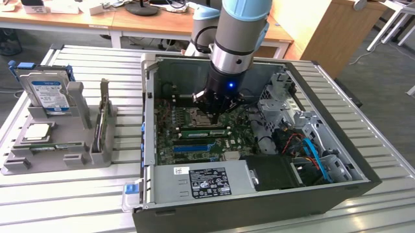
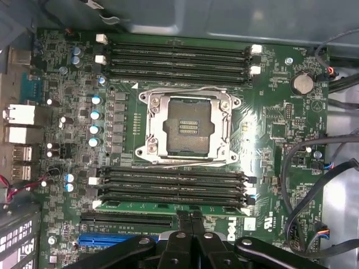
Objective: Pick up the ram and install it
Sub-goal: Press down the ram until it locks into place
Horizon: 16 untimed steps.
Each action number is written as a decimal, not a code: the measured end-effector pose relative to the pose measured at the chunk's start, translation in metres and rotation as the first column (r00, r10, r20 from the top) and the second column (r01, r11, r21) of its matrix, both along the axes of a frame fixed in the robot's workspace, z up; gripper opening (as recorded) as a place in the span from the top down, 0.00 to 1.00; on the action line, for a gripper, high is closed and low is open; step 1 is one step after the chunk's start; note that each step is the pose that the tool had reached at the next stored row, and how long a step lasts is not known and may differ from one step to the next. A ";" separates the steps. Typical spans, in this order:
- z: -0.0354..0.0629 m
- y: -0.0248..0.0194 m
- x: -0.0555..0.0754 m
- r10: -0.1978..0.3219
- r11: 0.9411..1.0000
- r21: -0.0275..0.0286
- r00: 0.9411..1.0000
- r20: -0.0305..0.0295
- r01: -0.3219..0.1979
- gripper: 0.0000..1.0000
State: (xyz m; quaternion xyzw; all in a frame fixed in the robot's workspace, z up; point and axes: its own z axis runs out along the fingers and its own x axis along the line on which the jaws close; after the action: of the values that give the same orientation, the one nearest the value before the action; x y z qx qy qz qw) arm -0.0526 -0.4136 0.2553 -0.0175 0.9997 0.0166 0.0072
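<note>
The ram (image 2: 146, 205) is a long green stick lying along the outermost slot of the four-slot bank beside the CPU socket (image 2: 188, 126). In the exterior view the ram (image 1: 204, 131) is a green strip on the motherboard inside the open computer case. My gripper (image 2: 190, 216) is shut, its black fingertips together and hovering a little above the ram near its middle. Seen from outside, the gripper (image 1: 216, 116) reaches straight down into the case, with the arm upright above it. The CPU socket is empty.
A second bank of empty memory slots (image 2: 176, 56) lies beyond the socket. Cables (image 2: 314, 168) and a drive cage (image 1: 285, 97) crowd the exterior view's right of the case. A grey holder (image 1: 97, 156) left of the case carries a hard drive (image 1: 48, 92) and a CPU (image 1: 36, 132).
</note>
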 end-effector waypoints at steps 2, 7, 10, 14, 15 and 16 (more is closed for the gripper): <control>0.0001 0.0006 -0.001 -0.003 1.000 -0.001 1.000 0.000 0.003 0.89; 0.0000 0.0008 -0.002 -0.008 1.000 -0.001 1.000 0.000 0.008 0.89; 0.0000 0.0008 -0.002 -0.010 1.000 -0.001 1.000 -0.001 0.010 0.89; 0.0000 0.0008 -0.002 -0.012 1.000 -0.001 1.000 -0.006 0.012 0.89; 0.0000 0.0008 -0.002 -0.012 1.000 -0.001 1.000 -0.006 0.012 0.89; 0.0000 0.0008 -0.002 -0.012 1.000 -0.001 1.000 -0.006 0.012 0.89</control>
State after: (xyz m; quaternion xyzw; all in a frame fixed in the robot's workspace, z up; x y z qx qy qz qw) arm -0.0549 -0.4128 0.2554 -0.0113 0.9998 0.0160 0.0041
